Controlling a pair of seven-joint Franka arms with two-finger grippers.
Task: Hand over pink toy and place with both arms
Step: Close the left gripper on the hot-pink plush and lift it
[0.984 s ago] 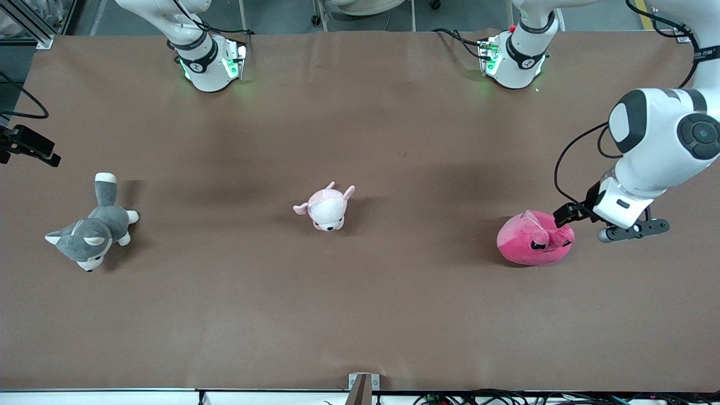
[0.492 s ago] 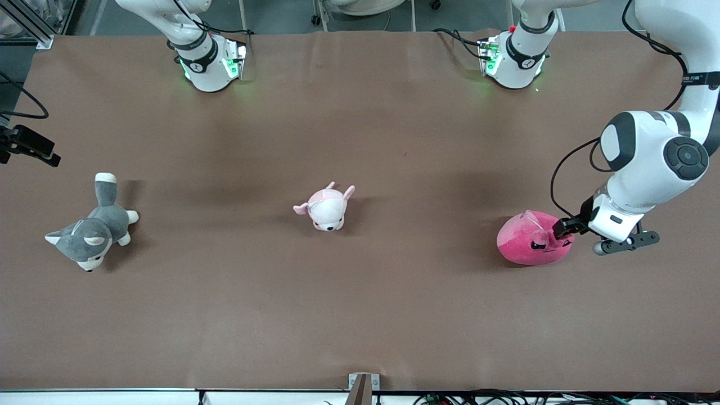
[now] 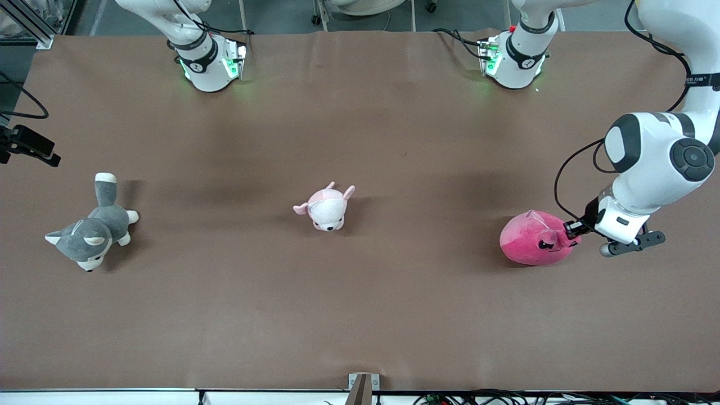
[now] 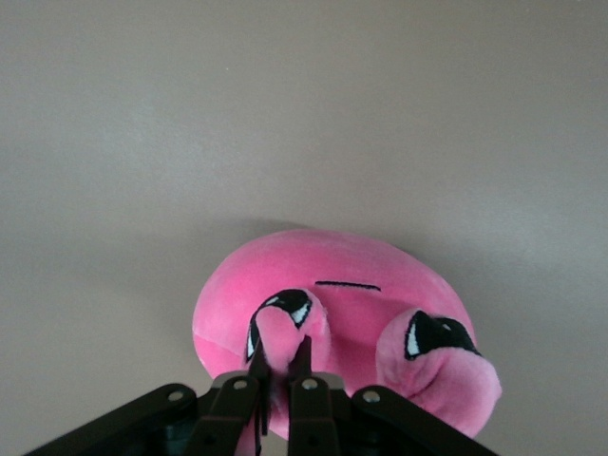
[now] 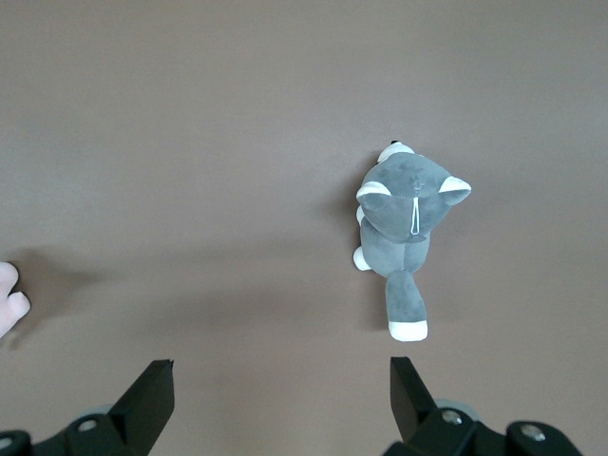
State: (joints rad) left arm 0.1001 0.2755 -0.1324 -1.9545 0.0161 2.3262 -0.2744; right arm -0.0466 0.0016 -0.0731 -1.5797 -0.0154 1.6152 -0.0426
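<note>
The pink toy (image 3: pixel 531 246), a round hot-pink plush with black angry eyes, rests on the brown table toward the left arm's end. My left gripper (image 3: pixel 571 230) is low at the toy's edge, shut on one of its lighter pink ears. In the left wrist view the toy (image 4: pixel 342 294) fills the middle and the two fingers of the left gripper (image 4: pixel 280 366) pinch the ear. My right gripper (image 5: pixel 280 385) is open and empty, high over the table near the grey husky plush (image 5: pixel 408 223); it shows at the far left edge of the front view.
A small pale pink-and-white puppy plush (image 3: pixel 326 208) lies mid-table. The grey-and-white husky plush (image 3: pixel 93 225) lies toward the right arm's end. Both arm bases (image 3: pixel 208 62) (image 3: pixel 514 59) stand along the table's back edge.
My left gripper has lowered and closed on the toy's ear. The toy has shifted slightly toward the left arm's end. The right arm has not moved.
</note>
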